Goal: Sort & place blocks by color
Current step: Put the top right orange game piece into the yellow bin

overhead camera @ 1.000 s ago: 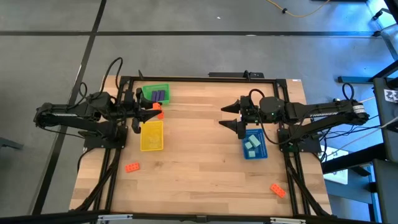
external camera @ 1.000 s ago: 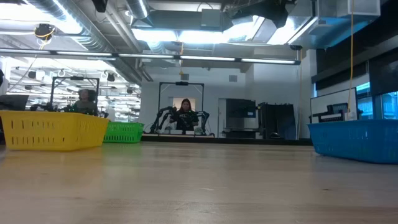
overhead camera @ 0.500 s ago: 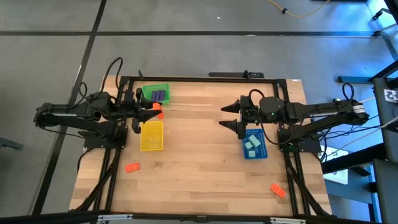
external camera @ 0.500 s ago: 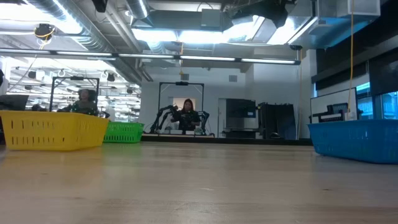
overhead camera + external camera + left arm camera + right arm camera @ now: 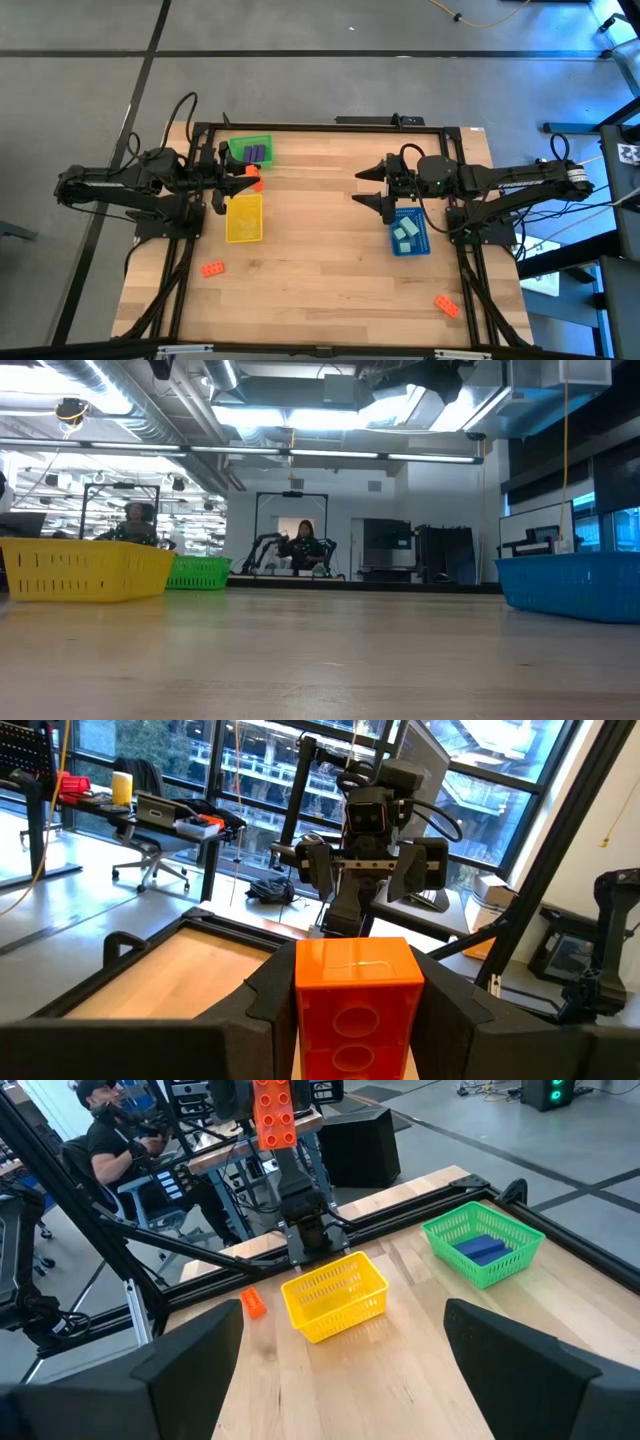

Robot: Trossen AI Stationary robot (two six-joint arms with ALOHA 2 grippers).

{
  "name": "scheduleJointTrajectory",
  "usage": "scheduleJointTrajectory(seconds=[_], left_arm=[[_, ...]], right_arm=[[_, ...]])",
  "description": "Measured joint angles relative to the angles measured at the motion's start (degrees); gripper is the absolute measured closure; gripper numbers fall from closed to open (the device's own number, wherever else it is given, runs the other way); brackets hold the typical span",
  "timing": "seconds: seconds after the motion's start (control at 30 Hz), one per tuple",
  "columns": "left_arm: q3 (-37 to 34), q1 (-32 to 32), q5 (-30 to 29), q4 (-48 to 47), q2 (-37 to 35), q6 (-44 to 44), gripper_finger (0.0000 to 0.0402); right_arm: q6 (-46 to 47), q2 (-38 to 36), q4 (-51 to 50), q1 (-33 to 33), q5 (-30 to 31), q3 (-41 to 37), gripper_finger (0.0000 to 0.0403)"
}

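Note:
My left gripper (image 5: 243, 179) is shut on an orange-red brick (image 5: 358, 995), in the air just beyond the far edge of the yellow tray (image 5: 244, 218). The brick also shows in the right wrist view (image 5: 273, 1110). My right gripper (image 5: 368, 186) is open and empty, above the table beside the far left corner of the blue tray (image 5: 407, 232), which holds light teal bricks. The green tray (image 5: 252, 150) holds purple bricks. Two more orange-red bricks lie flat on the table, one near left (image 5: 212, 268) and one near right (image 5: 446, 305). My left gripper pinches the orange-red brick by two opposite sides (image 5: 300, 1010) between its two fingers. The fingers lie level and point toward the table's right. The brick is lifted clear of the table and sticks out past the fingertips (image 5: 256, 181).
The yellow tray (image 5: 335, 1295) and green tray (image 5: 483, 1240) stand at the far left, the blue tray (image 5: 570, 585) at the right. Bare wood lies between the arms and along the near side. A person sits in the room behind the table (image 5: 303, 545).

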Motion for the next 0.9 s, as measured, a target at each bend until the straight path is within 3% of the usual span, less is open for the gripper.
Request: scheduleJointTrajectory(seconds=[0.47,0.6,0.73,0.9], left_arm=[[0.2,0.0,0.0,-1.9,0.0,-0.1,0.0275],[3.6,0.0,-0.9,-13.2,0.2,-1.3,0.0275],[8.3,1.4,-3.4,-30.7,2.7,-4.2,0.0275],[9.0,3.7,-1.9,-51.0,7.9,-8.7,0.0275]], right_arm=[[0.1,0.0,0.0,0.0,0.0,0.0,0.0055],[0.1,0.0,0.0,0.0,0.0,0.0,0.0055],[0.1,0.0,-0.1,0.0,0.1,0.0,0.0055],[1.4,0.0,-0.1,0.0,0.1,0.0,0.0055]])
